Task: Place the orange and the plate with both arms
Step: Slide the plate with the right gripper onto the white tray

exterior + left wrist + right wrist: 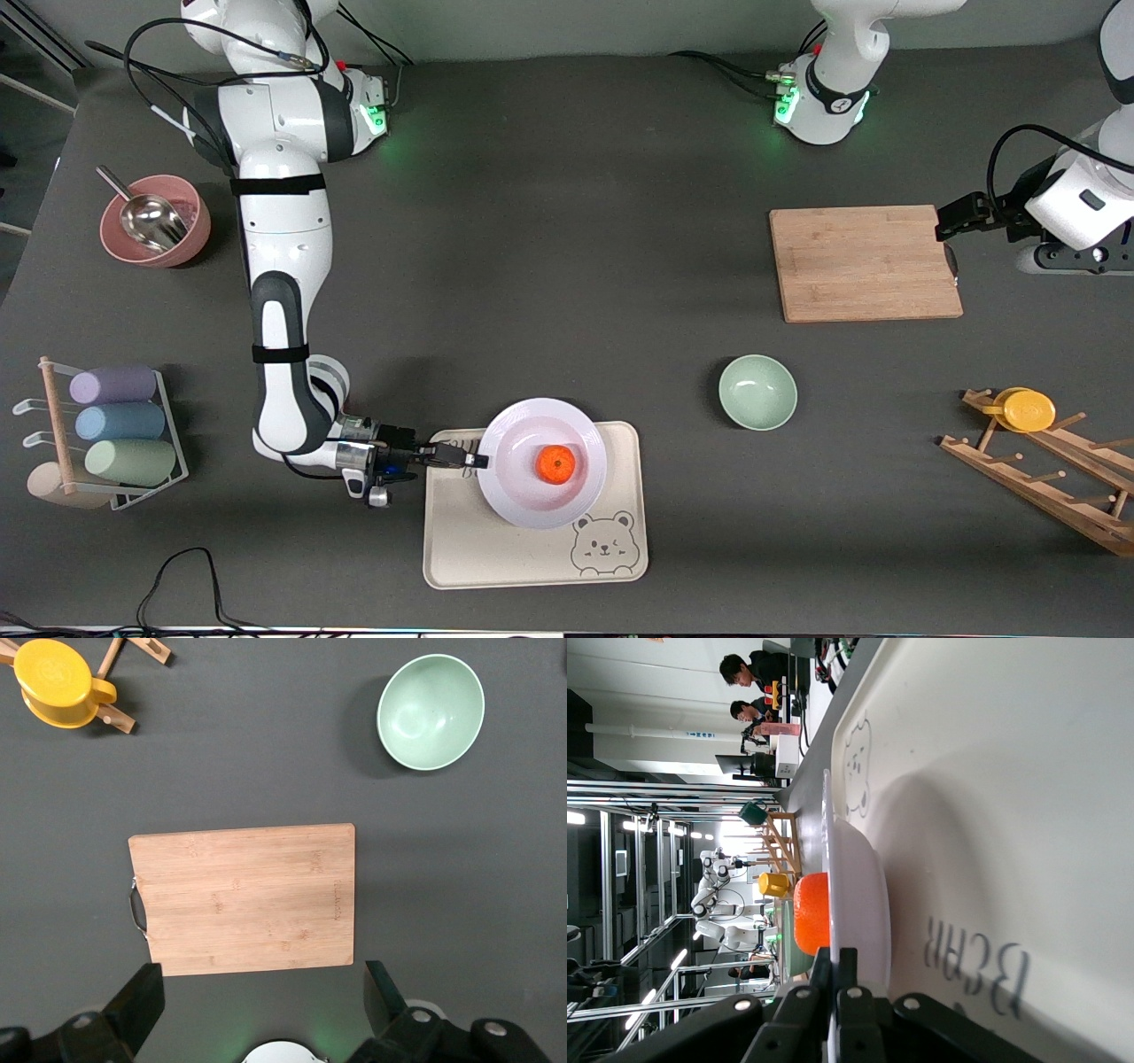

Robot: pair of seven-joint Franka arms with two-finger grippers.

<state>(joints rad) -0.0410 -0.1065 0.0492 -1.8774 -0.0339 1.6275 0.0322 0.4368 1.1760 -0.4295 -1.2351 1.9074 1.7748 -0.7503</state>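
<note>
Below, right gripper (474, 461) pinches the rim of the glossy white round plate (523, 496) (stiff, probably slippery) carrying the small orange (557, 463), near the table's front edge; left gripper (261, 1005) waits, fingers wide, by the wooden board (244, 899).

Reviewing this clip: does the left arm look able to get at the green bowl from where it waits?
Probably yes. The left end effector waits open above the cutting board; only bare table separates that from the green bowl. The right end effector grips the plate elsewhere.
</note>
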